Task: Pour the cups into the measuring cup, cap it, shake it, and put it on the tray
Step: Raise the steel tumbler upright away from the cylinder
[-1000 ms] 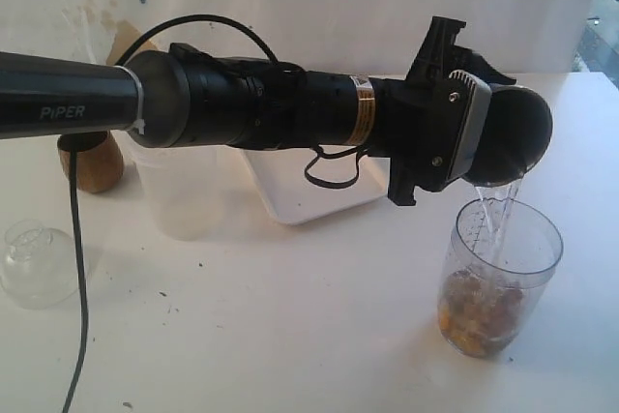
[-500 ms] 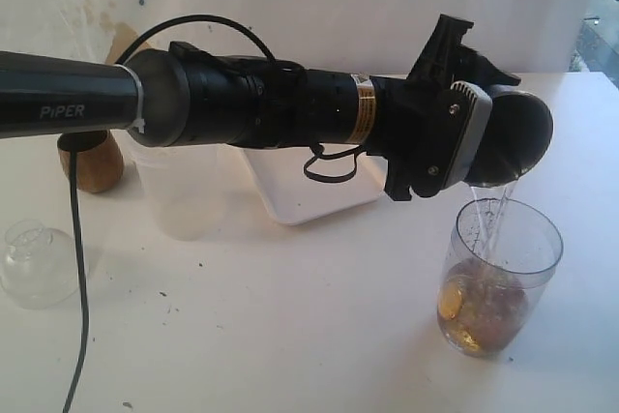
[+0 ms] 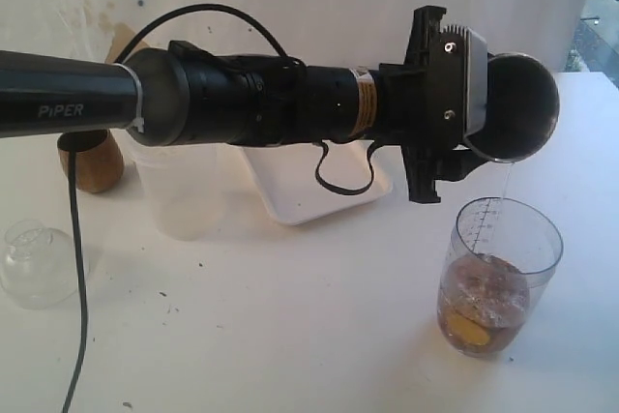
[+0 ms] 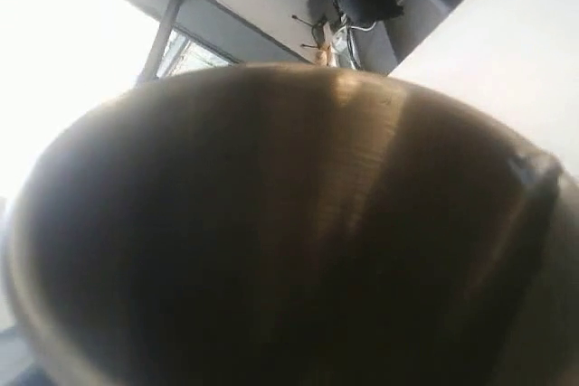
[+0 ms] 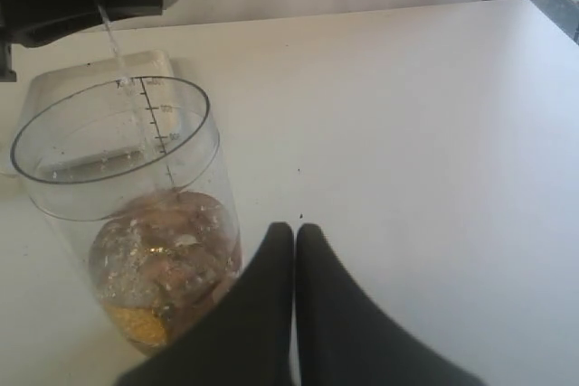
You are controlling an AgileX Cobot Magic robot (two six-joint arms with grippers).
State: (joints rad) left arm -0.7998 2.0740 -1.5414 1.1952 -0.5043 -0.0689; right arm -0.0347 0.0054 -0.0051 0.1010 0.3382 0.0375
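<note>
My left gripper (image 3: pixel 495 111) holds the stainless-steel tumbler (image 3: pixel 524 108), tipped mouth-down over the clear measuring cup (image 3: pixel 501 273). A thin stream of water falls from the tumbler's rim into that cup, which holds brownish liquid and yellow bits at the bottom. The tumbler's dark side (image 4: pixel 289 241) fills the left wrist view and hides the jaws. My right gripper (image 5: pixel 295 232) is shut and empty, well above the table a little way off from the measuring cup (image 5: pixel 136 214). The brown wooden cup (image 3: pixel 92 162) stands at the far left. The white tray (image 3: pixel 319 195) lies behind the left arm.
A frosted plastic tub (image 3: pixel 179 191) stands left of the tray. A clear domed lid (image 3: pixel 39 263) lies at the left edge of the table. A black cable (image 3: pixel 77 278) hangs from the left arm down to the table.
The left wrist has begun to roll back, turning the tumbler less mouth-down. The broad pour has thinned to a fine stream, and the liquid in the measuring cup stands higher. The right gripper's figures hold steady.
</note>
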